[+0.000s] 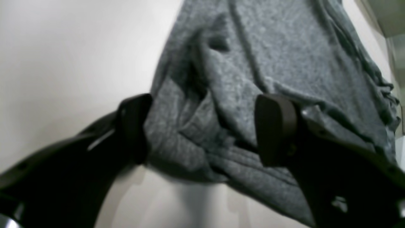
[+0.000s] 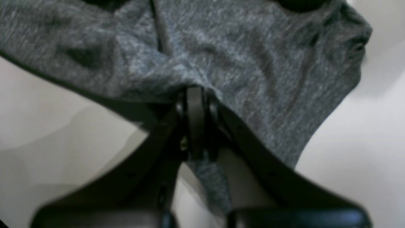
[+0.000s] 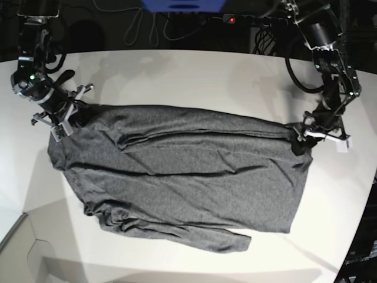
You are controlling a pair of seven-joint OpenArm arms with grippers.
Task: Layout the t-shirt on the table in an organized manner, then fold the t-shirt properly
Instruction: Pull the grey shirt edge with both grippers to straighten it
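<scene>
On our right arm, at the base view's left, the fingers (image 3: 63,118) are clenched on a corner of the shirt (image 3: 182,171), which lies spread across the white surface (image 3: 177,76). It looks light, limp and stretchy to us; edges and corners give the best hold. Our left fingers (image 3: 303,134) stand released, straddling the opposite edge.

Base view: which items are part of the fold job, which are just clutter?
Part of the job:
- t-shirt, spread out across the table
- right gripper, shut on the t-shirt's edge
- left gripper, jaws apart at the opposite edge, cloth between them

Just lying about:
- cables past the table's far edge
- blue box at the back
</scene>
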